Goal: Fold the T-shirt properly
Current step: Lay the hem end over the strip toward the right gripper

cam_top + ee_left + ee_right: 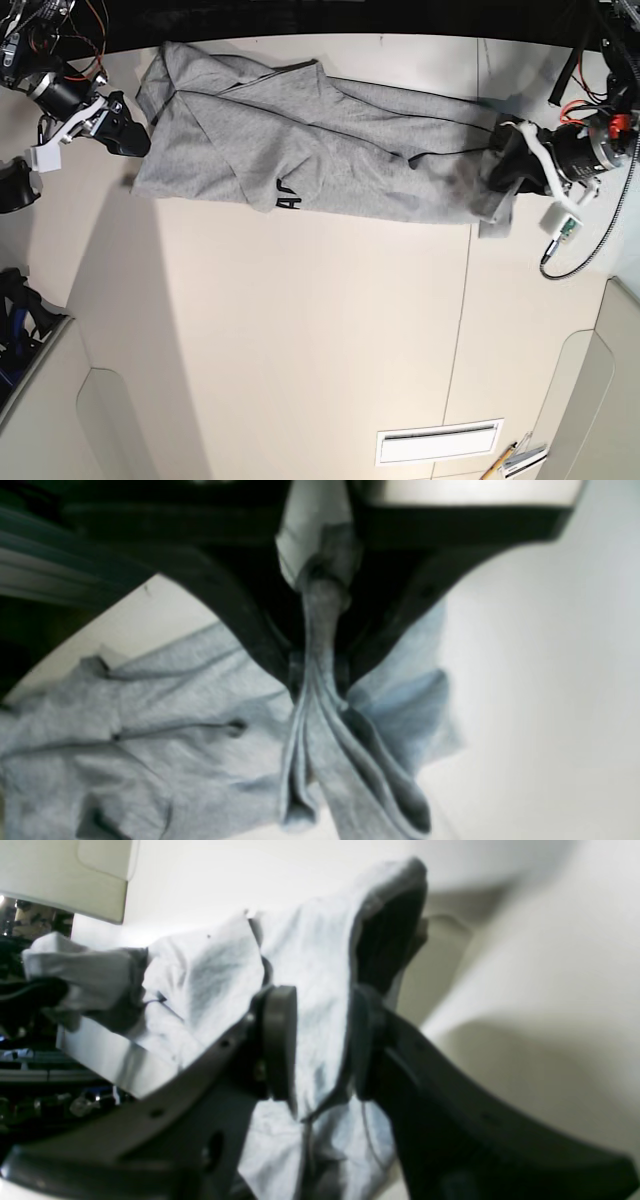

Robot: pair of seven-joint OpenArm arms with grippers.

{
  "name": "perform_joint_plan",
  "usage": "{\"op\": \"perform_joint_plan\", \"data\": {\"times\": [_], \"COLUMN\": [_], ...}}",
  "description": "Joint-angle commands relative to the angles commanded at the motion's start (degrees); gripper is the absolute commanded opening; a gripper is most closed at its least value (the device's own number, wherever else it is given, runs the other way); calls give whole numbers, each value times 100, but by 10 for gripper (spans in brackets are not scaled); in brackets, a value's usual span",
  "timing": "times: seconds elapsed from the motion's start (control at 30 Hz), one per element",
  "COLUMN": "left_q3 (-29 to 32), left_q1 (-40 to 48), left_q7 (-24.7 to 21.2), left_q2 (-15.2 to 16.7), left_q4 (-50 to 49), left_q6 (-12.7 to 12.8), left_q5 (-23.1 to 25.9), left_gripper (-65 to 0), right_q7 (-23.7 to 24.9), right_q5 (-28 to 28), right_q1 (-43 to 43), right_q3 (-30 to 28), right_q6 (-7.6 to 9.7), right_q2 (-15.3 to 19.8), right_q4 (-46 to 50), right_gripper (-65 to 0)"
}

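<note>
Left wrist view: left hand point(320, 680) is clenched on a bunched rope of grey fabric, pleats fanning out below the black fingers point(250, 625) toward the bottom of the frame. Rest of the T-shirt point(150, 720) lies rumpled across the lower left, seams and folds visible, pale bench point(550, 680) filling the right side.

Right wrist view: right hand point(320, 1040) has cloth lying beyond its two pads point(280, 1040), jaws open, not holding the fabric; a hem or sleeve edge stands up at top centre with a dark hollow inside, more cloth hangs off to the left. Blurry, cannot tell which part of the shirt it is.

Base view: T-shirt point(320, 150) is stretched in a long band across the top of the bench point(300, 340), between the two hands. Left hand point(512, 160) grips its right end at upper right of frame; right hand point(128, 128) sits at the left end, upper left of frame. Fabric is creased with diagonal folds; a bit of black lettering point(289, 196) shows at the lower edge near the middle. White slotted plate point(438, 442) lies at the bottom right, well apart from the shirt.
</note>
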Motion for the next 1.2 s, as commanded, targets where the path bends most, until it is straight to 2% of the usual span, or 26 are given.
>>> {"op": "perform_joint_plan", "data": {"times": [0.1, 0.23, 0.3, 0.33, 0.4, 0.43, 0.47, 0.63, 0.73, 0.87, 1.03, 1.2], "left_q3": [584, 1093, 1239, 1314, 1543, 1679, 1816, 2358, 2505, 2505, 2387, 2087], "left_q1": [-107, -378, -553, -634, -730, -737, -734, -739, -769, -977, -1200, -1193], "left_q7": [-203, -254, -291, -291, -289, -304, -332, -498, -588, -581, -315, -151], "left_q2": [238, 555, 719, 789, 850, 863, 863, 863, 977, 1182, 1176, 1176], "left_q4": [-9, -254, -546, -715, -997, -1082, -1121, -1128, -1128, -1121, -935, -562], "left_q6": [0, 0, 0, 0, 0, 0, 0, 0, 0, 0, 0, 0], "left_q5": [514, 828, 920, 920, 914, 890, 831, 153, 74, 28, -195, -330], "left_gripper": [-650, -650, -634, -569, -387, -302, -257, -253, -253, -253, -254, -254], "right_q7": [-2, -70, -131, -140, -146, -153, -151, -149, -144, -42, 297, 444], "right_q5": [0, -13, -20, -20, 26, 28, 44, 20, -28, -208, -649, -667], "right_q1": [-7, -33, -46, -63, -129, -166, -212, -361, -363, -365, -363, -345], "right_q3": [9, 22, 20, 20, 20, 20, 20, -13, -13, -157, -675, -1233], "right_q6": [0, 2, 2, 2, 22, 22, 20, 22, 48, 63, 59, 59], "right_q2": [83, 83, 83, 83, 81, 81, 81, 79, 79, 76, 76, 74], "right_q4": [0, 0, 0, 0, 0, 0, 0, -2, -2, -17, -118, -527], "right_gripper": [-464, -462, -408, -362, -286, -270, -269, -269, -269, -269, -269, -269]}}
